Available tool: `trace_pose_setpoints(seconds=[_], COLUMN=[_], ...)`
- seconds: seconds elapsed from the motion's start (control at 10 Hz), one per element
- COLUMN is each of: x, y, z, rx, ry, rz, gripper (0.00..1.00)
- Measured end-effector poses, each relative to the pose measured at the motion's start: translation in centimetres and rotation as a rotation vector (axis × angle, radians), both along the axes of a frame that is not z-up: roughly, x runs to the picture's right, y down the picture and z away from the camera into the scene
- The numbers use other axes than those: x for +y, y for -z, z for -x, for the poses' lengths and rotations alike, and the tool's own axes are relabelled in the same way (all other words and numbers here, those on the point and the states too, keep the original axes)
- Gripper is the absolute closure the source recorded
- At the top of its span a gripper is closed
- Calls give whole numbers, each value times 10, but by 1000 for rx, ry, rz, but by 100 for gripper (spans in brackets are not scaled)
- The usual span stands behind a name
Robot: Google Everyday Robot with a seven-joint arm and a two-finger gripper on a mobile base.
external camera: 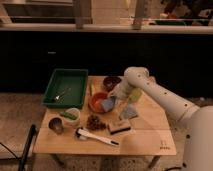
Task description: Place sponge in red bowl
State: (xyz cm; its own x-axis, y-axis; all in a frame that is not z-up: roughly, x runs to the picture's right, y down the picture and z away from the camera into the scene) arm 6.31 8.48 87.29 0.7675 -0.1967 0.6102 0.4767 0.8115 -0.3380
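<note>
The red bowl [97,101] sits in the middle of the wooden table, wide and orange-red. The blue-grey sponge [108,104] hangs over the bowl's right rim, held in my gripper [111,100]. The white arm comes in from the right and bends down to the bowl. The gripper is shut on the sponge, just above the rim; the arm's wrist hides the fingers' upper part.
A flat grey-blue cloth piece [129,112] and a tan block [119,126] lie right of the bowl. A maroon bowl [111,82] stands behind, a green tray [65,88] at back left. A white bowl [71,116], pine cone [93,121], dark cup [56,125] and brush [98,136] lie in front.
</note>
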Motion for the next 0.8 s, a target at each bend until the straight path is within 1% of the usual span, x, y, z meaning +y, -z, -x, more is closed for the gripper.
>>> trace_pose_setpoints(seconds=[0.2, 0.3, 0.5, 0.7, 0.8], x=[-3, -5, -11, -15, -18], y=[0, -1, -3, -5, -6], z=[5, 13, 24, 29, 33], rx=[-22, -42, -80, -101, -114], ry=[25, 46, 98, 142, 174], rz=[-2, -4, -4, 2, 9], gripper=[100, 100, 100, 100, 100])
